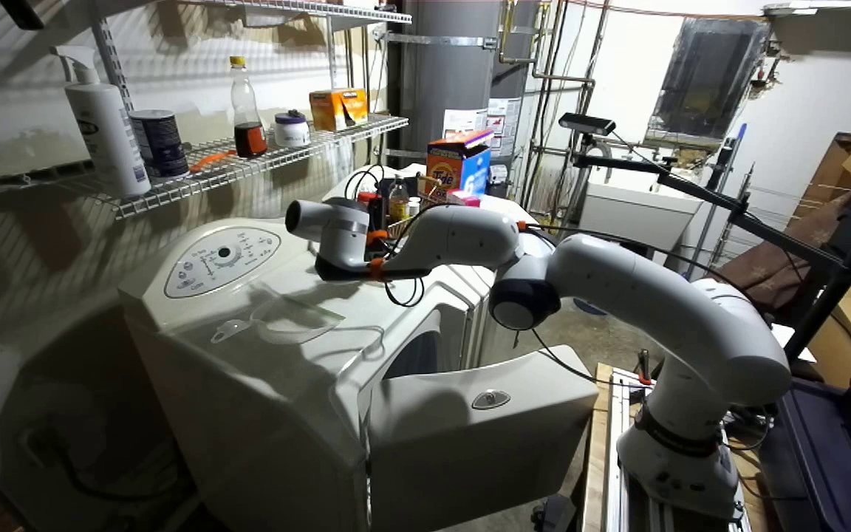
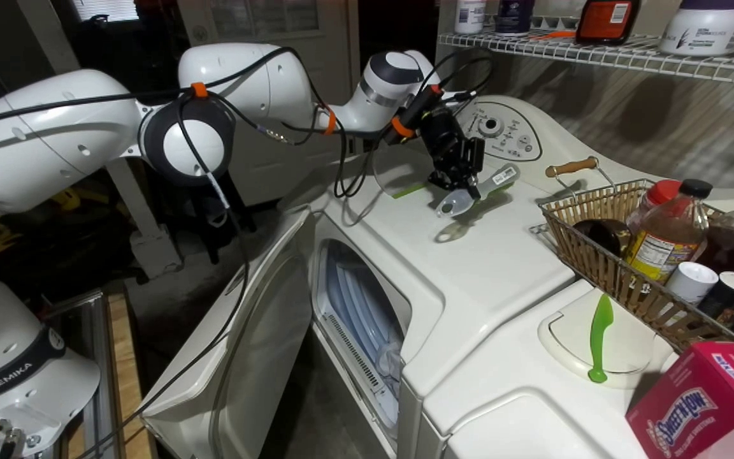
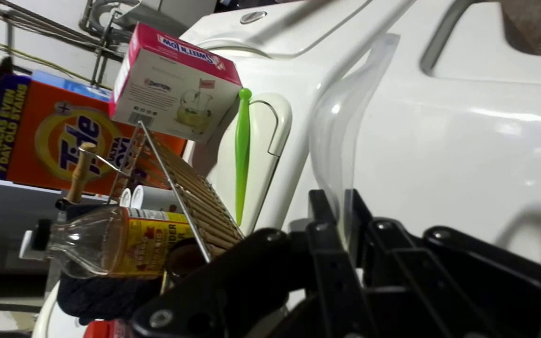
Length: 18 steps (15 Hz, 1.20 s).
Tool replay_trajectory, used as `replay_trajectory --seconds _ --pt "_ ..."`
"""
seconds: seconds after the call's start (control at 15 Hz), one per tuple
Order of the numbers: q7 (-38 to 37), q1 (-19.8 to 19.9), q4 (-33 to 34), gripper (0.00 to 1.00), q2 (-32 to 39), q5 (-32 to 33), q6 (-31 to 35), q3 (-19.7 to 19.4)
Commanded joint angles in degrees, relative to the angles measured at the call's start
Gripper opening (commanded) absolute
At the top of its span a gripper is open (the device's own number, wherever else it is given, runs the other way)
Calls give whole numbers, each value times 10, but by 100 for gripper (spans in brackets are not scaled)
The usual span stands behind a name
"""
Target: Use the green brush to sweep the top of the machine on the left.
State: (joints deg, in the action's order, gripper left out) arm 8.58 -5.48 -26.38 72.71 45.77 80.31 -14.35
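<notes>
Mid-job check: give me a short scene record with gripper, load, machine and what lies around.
Gripper: closed on a clear plastic tool with a green edge
Tool position: over the machine; holed end off the surface, contact at other end unclear
Tool bristles: too indistinct to confirm
Machine: white front-loader with dial panel, door open
On its top: clear dustpan-like piece
Adjoining machine: bright-green slim utensil on rounded cover
Nearby: slatted basket with bottles, Sweet'N Low box, Tide box
</notes>
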Motion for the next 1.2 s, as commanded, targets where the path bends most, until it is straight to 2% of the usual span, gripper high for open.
replay_trajectory --seconds 0.0,0.6,0.67,0.87,0.93,1.13 --pt "3 21 25 3 26 -28 20 2" --pt "21 64 23 4 36 -81 51 4" --pt "23 68 23 21 36 -89 52 5" --pt "29 72 24 44 37 -109 53 2" --pt "32 72 24 58 36 -114 56 0" --pt "33 64 7 78 21 -118 59 -6"
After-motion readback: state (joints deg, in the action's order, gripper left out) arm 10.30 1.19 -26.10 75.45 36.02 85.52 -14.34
